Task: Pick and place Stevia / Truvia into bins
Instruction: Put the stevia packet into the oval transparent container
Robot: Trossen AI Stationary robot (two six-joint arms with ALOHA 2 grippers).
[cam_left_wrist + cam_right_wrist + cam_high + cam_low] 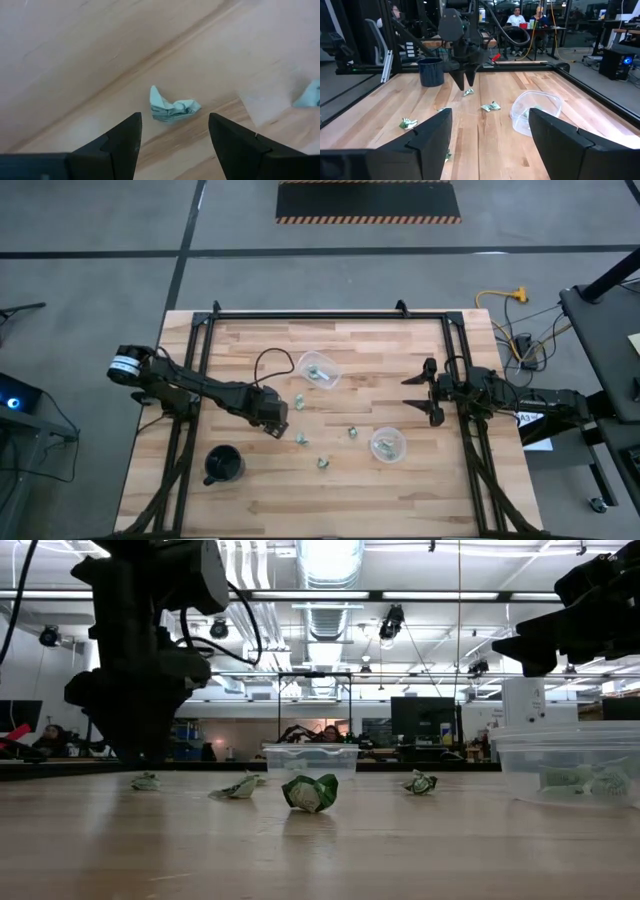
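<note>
Several crumpled pale green packets lie loose on the wooden table: one [301, 439] just past my left gripper [275, 427], and others [299, 401] [353, 432] [322, 463] around it. My left gripper is open and low. In the left wrist view, its fingers [125, 142] stand either side of and short of a packet [172, 109] without touching it. Two clear cups, one far [319, 369] and one near [387, 444], hold packets. My right gripper [425, 392] is open and empty at the right, above the table; it also shows in its own wrist view [490, 131].
A black mug [224, 464] stands near the table's front left. A black frame [330, 316] runs round the table's edges. Bare wood lies between the cups and my right gripper. People sit in the room beyond the table [516, 15].
</note>
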